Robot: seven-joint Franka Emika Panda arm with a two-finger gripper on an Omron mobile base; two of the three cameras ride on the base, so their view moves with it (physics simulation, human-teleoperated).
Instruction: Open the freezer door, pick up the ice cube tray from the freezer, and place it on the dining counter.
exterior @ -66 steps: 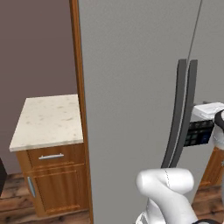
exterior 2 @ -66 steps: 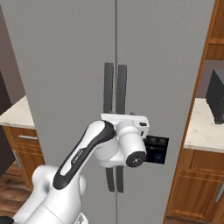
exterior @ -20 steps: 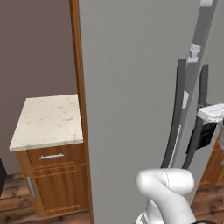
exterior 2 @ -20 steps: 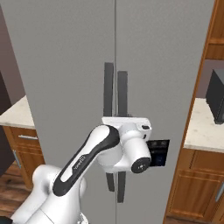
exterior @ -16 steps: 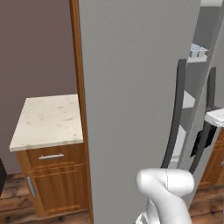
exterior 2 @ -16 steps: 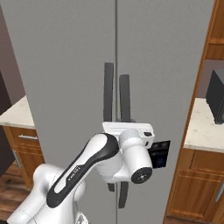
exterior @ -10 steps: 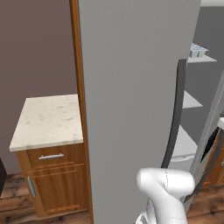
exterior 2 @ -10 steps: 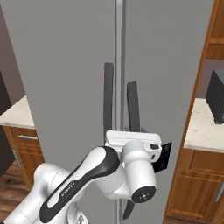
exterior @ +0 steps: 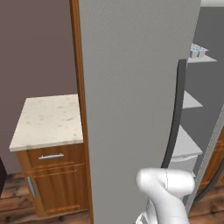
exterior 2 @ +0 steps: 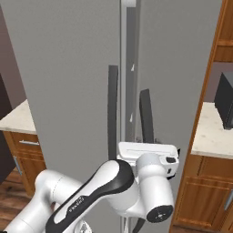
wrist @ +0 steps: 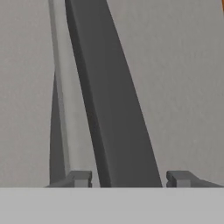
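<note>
I find no readable brand, label or writing on any surface in my three views, except the brand name on my own arm.

In my hand view the gripper (wrist: pixel 130 178) has its two dark fingertips (wrist: pixel 80 178) standing wide apart, one on each side of the dark grey bar handle (wrist: pixel 109 100). The handle passes between them, and there is a clear gap on both sides, so the pincer is spread and not clamped on the bar. The bar's long axis runs vertical in the room; here it leans across the frame from upper left to lower centre.

From my right base view the freezer door (exterior 2: pixel 179 77) stands ajar. A narrow vertical opening shows between it and the neighbouring grey panel (exterior 2: pixel 63 68), and the door's handle (exterior 2: pixel 146 116) sits just above the white wrist housing. A second matching handle (exterior 2: pixel 112 109) is on the other panel.

From my left base view the freezer (exterior: pixel 205 92) is open to sight, with dark interior walls and light grey shelves stepping down. The ice cube tray (exterior: pixel 197 49) lies flat on the top shelf, near its front edge. It is pale blue-white; I cannot tell which way its long axis points.

A short speckled-top cabinet (exterior: pixel 48 118) with one drawer stands left of the refrigerator. A dark appliance (exterior 2: pixel 225 100) sits on the counter at right.
</note>
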